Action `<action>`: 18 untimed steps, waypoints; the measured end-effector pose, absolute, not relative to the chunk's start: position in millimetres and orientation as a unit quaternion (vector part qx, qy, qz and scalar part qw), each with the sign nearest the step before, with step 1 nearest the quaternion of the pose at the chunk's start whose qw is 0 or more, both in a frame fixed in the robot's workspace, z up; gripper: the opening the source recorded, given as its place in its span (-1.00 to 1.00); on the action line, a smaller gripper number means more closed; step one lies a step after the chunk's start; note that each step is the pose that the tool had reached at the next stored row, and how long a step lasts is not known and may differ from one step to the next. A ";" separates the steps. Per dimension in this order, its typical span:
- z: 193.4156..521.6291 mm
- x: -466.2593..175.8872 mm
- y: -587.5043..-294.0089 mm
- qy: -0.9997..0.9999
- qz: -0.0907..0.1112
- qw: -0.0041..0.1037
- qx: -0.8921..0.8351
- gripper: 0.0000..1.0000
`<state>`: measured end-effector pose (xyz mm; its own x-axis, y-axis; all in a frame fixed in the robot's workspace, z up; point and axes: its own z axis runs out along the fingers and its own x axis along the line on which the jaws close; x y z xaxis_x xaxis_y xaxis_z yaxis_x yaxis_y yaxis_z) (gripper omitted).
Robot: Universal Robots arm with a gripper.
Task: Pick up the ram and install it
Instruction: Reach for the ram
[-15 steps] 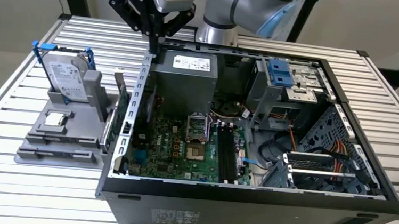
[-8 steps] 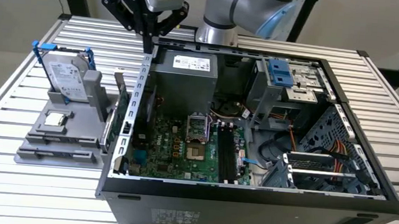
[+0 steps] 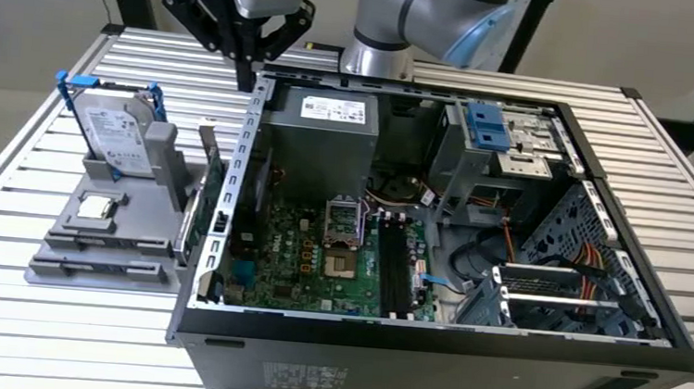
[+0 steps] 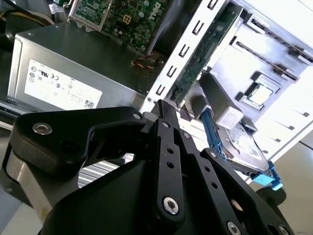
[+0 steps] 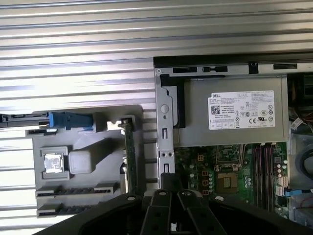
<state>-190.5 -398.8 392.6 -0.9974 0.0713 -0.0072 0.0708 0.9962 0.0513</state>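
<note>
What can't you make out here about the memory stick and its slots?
- Ram: in the first wrist view, no stick I can make out.
- Ram's faces: not to be made out in the exterior view.
- Motherboard slots: latches too small to tell, exterior view.

One expansion card, one drive point(image 3: 116, 135), one chip point(image 3: 98, 206)

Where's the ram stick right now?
I can't tell; it's an expansion card that stands on edge in the grey holder on the exterior view's left, between the hard drive and the side wall of the computer case.
</note>
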 end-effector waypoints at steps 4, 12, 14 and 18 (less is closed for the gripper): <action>392.6 -196.3 -398.8 0.999 0.026 0.004 0.036 -1.00; 392.6 -208.0 -398.8 0.999 0.026 0.005 0.036 -1.00; 392.6 -211.0 -398.8 0.999 0.025 0.004 0.036 -1.00; 392.6 -217.1 -398.8 0.999 0.025 0.004 0.036 -1.00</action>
